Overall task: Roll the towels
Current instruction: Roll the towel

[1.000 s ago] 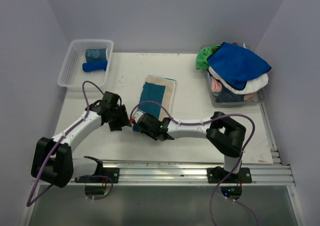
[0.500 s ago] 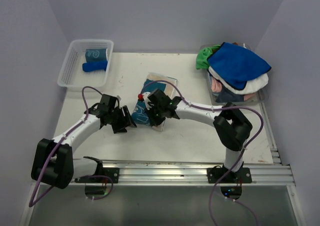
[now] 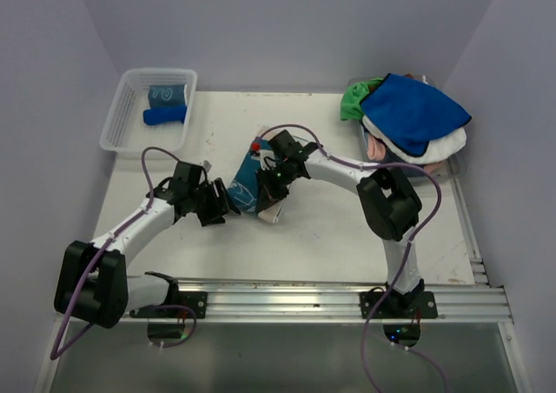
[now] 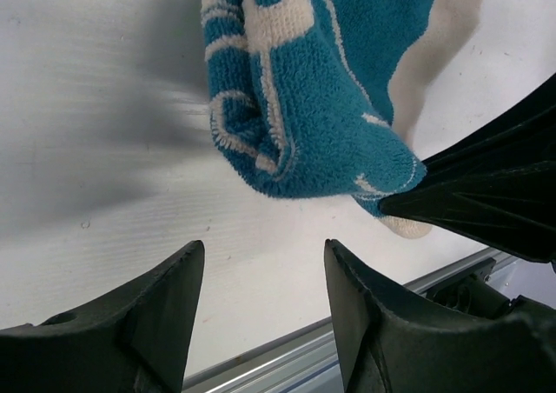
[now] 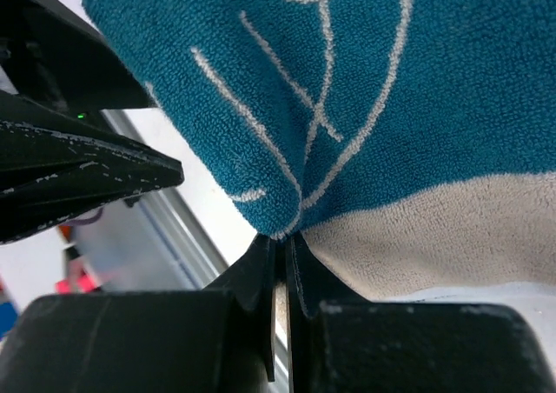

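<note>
A white tabletop (image 3: 347, 228) sits between pale lilac walls (image 3: 261, 28), with a metal rail (image 3: 330, 299) along its 6 o'clock edge; a clear mesh basket (image 3: 122, 115) at 10 o'clock holds a rolled teal towel (image 3: 167, 92) and a rolled blue towel (image 3: 164, 115); a clear bin (image 3: 373, 171) at 2 o'clock is heaped with towels, a royal blue one (image 3: 413, 110) on top.

Near the centre, the teal and beige patterned terry towel (image 3: 246, 190) hangs bunched from the right gripper (image 5: 282, 241), whose fingers are pinched tight on a folded edge; the left gripper (image 4: 261, 254) stands at the towel's 8 o'clock, jaws apart, holding nothing, just short of the cloth.

From above, the right gripper hides the pinched fold; whether the towel's lower end touches the table cannot be told.
</note>
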